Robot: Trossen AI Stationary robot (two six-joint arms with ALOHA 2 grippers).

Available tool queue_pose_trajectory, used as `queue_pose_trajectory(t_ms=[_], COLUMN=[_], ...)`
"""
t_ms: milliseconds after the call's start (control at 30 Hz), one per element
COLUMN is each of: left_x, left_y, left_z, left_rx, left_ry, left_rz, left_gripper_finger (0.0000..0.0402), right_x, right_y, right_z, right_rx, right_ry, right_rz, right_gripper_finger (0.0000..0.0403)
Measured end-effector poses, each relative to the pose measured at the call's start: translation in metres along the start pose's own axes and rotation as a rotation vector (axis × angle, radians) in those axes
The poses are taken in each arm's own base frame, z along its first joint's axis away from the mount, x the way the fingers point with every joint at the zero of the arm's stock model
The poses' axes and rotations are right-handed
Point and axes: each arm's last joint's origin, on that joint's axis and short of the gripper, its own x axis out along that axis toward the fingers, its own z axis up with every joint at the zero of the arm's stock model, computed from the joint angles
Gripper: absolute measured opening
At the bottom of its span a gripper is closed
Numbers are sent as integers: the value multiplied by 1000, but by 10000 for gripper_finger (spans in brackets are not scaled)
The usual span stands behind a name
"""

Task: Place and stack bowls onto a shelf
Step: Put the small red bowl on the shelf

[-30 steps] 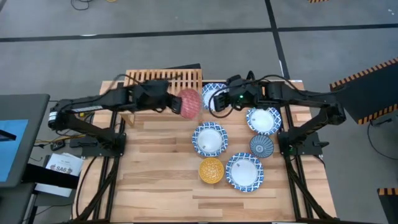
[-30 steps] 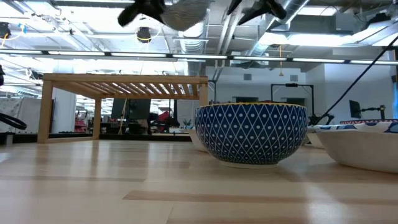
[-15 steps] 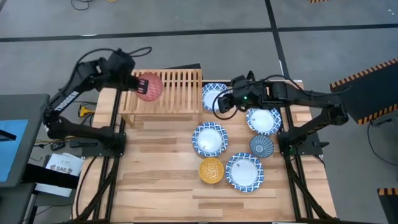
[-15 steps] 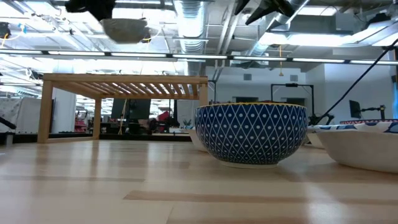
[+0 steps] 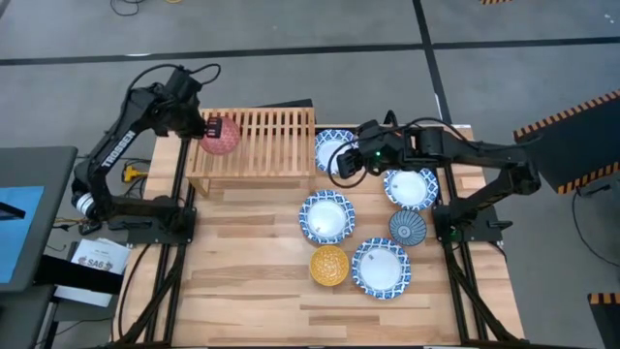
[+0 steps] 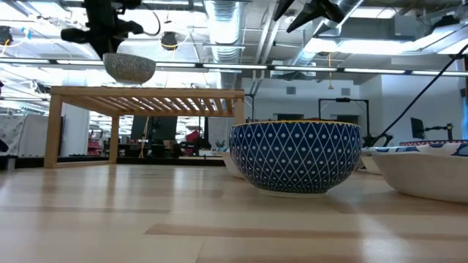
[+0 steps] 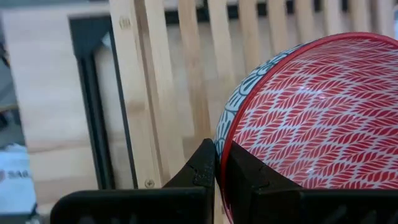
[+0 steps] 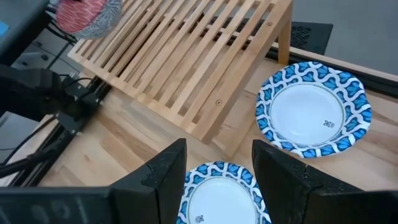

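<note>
Red bowl (image 5: 221, 135) with a leaf pattern is held above the far left end of the slatted wooden shelf (image 5: 271, 141), clear of the slats in the low view. Its rim is pinched between the closed fingers (image 7: 208, 165) of the left gripper (image 5: 206, 128). The right gripper (image 5: 341, 161) is held above the counter (image 5: 252, 262), just beside the shelf's right end, its fingers (image 8: 165, 171) partly open and empty, over a blue-and-white bowl (image 5: 332, 148). Three more blue-and-white bowls, a yellow bowl (image 5: 329, 265) and a dark blue bowl (image 5: 408, 228) are left on the counter.
</note>
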Motion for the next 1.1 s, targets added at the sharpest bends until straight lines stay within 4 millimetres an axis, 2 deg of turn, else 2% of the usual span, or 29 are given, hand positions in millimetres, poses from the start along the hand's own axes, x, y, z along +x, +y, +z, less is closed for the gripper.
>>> queue_pose_trajectory(t_ms=[300,600,1100], left_x=[3,5,10], left_y=[0,2,-5], left_z=[3,3,1], left_rx=[-66,-167,-277], left_ry=[-30,-42,-12], left_rz=[-15,64,74], left_gripper_finger=[0,0,0], right_x=[-2,-4,-3], right_y=[4,6,6], right_z=[-5,-7,-7], right_rx=[-15,-25,-27], right_ry=[9,13,14], right_rz=[16,24,21], right_gripper_finger=[209,209,209])
